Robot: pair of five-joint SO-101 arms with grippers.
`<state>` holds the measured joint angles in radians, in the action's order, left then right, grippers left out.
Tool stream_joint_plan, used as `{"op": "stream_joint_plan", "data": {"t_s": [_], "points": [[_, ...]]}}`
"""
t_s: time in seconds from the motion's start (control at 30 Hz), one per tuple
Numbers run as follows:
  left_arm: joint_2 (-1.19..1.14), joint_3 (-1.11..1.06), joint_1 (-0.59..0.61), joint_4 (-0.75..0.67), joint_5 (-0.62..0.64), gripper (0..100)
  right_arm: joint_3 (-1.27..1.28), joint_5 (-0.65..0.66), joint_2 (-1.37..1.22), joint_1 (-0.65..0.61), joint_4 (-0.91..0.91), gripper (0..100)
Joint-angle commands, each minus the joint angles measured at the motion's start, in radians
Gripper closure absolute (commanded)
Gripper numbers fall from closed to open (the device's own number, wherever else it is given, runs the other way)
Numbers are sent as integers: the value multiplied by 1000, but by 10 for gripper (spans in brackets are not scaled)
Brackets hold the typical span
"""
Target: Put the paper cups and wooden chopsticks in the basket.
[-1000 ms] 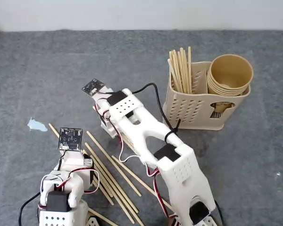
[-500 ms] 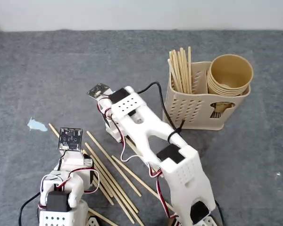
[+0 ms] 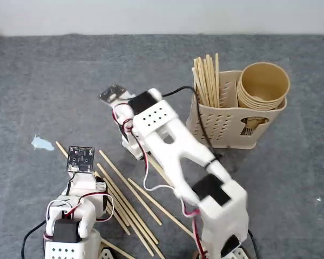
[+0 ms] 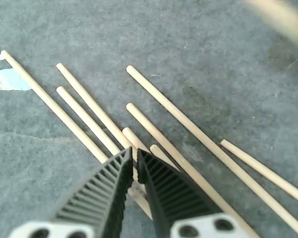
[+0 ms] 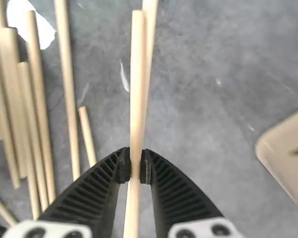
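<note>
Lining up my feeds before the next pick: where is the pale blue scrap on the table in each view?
High view: the scrap lies on the grey mat, left of the loose chopsticks.
Left wrist view: scrap beyond the left claw, at the outermost chopstick's end.
Right wrist view: probably the pale patch far beyond the right claw clamping a chopstick.
Shared landmark: the outermost chopstick, ending beside the scrap.

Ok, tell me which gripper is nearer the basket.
Right. The right gripper, shut on a chopstick, is between the basket and the loose chopsticks. The left gripper is farther off, low over those loose chopsticks.
</note>
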<state>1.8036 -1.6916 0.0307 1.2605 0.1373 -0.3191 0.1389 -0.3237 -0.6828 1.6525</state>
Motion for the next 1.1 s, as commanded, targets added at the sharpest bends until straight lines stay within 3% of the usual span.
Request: {"op": "stream_joint_plan", "data": {"t_s": [0.0,0.23,0.43,0.67,1.07], "points": [[17,8,0,3,11,986,-14,-12,193,41,39,990],[17,8,0,3,11,986,-14,-12,447,148,39,990],[17,8,0,3,11,986,-14,-5,657,151,15,990],[17,8,0,3,11,986,-14,-5,820,236,-173,990],[17,8,0,3,11,986,-5,-12,831,443,-527,990]]}}
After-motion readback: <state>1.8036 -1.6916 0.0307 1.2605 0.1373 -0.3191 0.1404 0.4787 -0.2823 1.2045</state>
